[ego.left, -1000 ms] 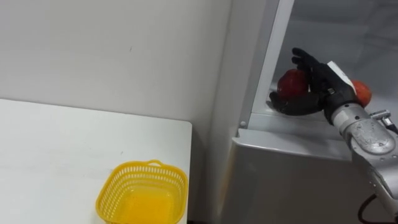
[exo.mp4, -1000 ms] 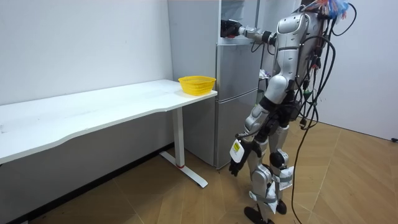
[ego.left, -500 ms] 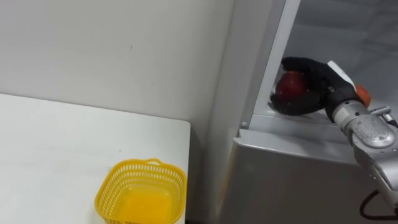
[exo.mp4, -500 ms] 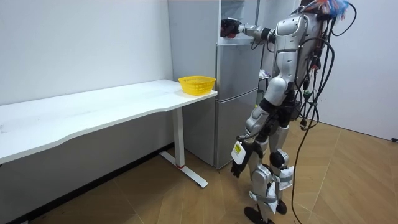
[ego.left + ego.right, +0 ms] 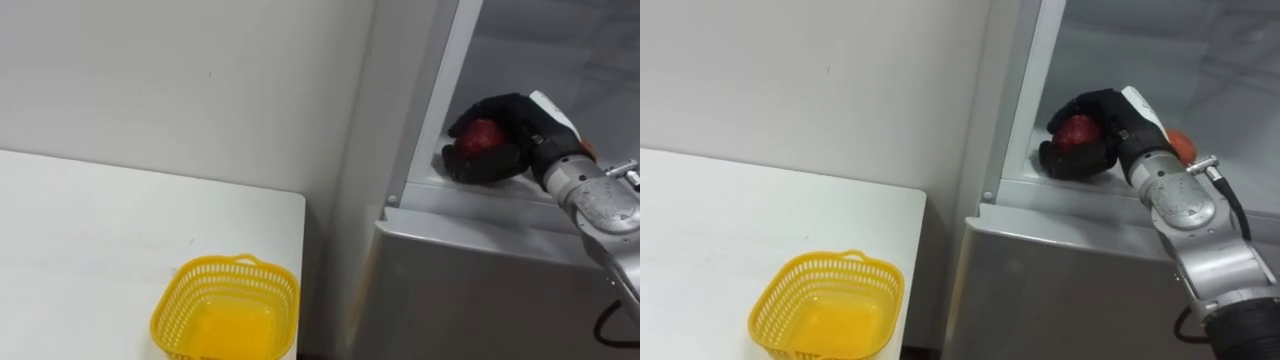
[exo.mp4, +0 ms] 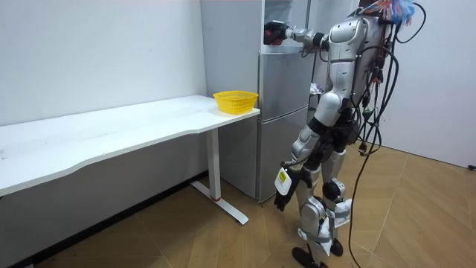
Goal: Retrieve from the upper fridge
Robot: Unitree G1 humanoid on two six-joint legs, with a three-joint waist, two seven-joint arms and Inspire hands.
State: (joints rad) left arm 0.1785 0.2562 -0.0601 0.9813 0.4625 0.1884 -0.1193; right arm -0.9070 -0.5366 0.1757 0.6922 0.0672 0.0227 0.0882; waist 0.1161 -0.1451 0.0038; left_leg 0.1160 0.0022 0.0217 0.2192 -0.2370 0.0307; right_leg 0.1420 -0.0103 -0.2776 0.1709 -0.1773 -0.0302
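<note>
While the right hand (image 5: 512, 130) curls clamped round the red fruit (image 5: 481, 137) at the upper fridge shelf's (image 5: 470, 189) front edge, upper right, a yellow basket (image 5: 240, 265) sits by the counter's (image 5: 80, 250) right edge, lower centre.

The fridge post (image 5: 1023, 100) stands at nine o'clock of the right hand (image 5: 1090, 140), an orange fruit (image 5: 1180, 143) at three; six is open.

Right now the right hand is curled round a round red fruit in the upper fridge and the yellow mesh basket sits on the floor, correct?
No: the yellow mesh basket sits on the white table, as the room view shows. The right hand does hold the round red fruit.
</note>
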